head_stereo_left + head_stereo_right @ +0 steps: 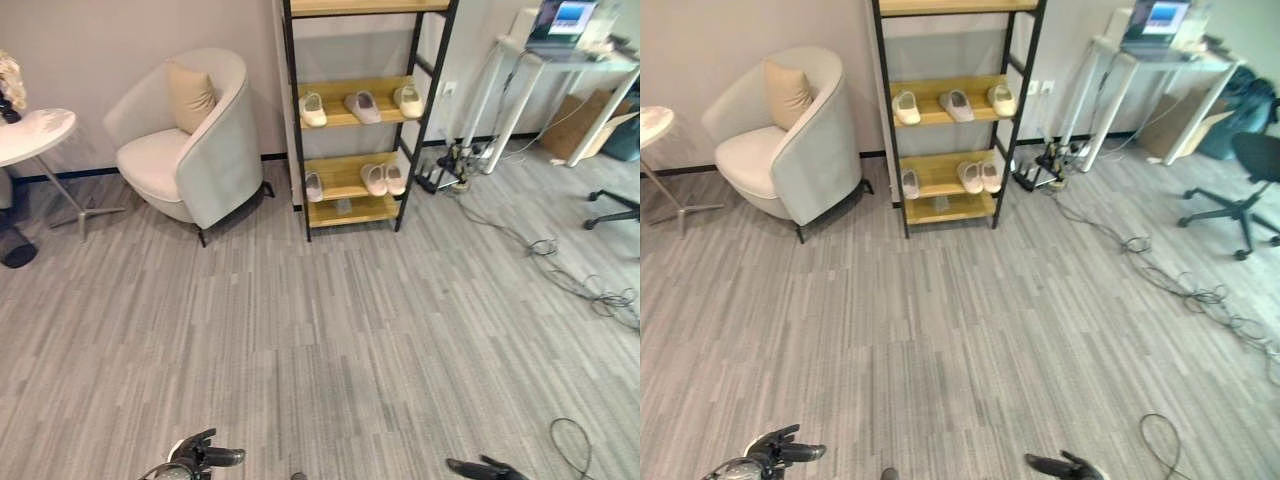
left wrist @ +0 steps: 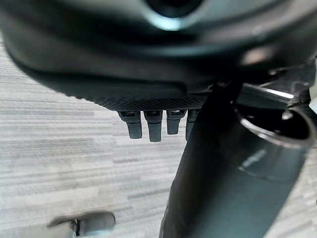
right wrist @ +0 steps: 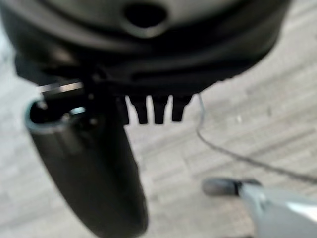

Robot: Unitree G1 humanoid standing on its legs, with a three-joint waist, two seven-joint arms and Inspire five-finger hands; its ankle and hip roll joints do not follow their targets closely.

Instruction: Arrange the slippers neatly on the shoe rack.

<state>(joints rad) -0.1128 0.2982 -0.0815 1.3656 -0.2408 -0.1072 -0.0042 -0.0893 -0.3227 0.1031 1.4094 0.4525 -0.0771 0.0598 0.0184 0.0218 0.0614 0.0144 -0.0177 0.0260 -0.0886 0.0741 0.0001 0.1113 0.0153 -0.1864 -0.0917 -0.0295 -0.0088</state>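
— Slippers point(image 1: 362, 106): where are they?
— Three on the shoe rack's point(image 1: 352, 117) upper wooden shelf, three on the shelf below, beside a white armchair point(image 1: 190, 140).
— Hands?
— Left hand point(image 1: 205, 457) and right hand point(image 1: 485, 467) hang low over the carpet, fingers relaxed, holding nothing.

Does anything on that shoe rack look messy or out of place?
Slightly. On the shoe rack, the lower shelf has one slipper alone at its left end, apart from the pair on the right. The three slippers on the shelf above sit spread apart, unpaired.
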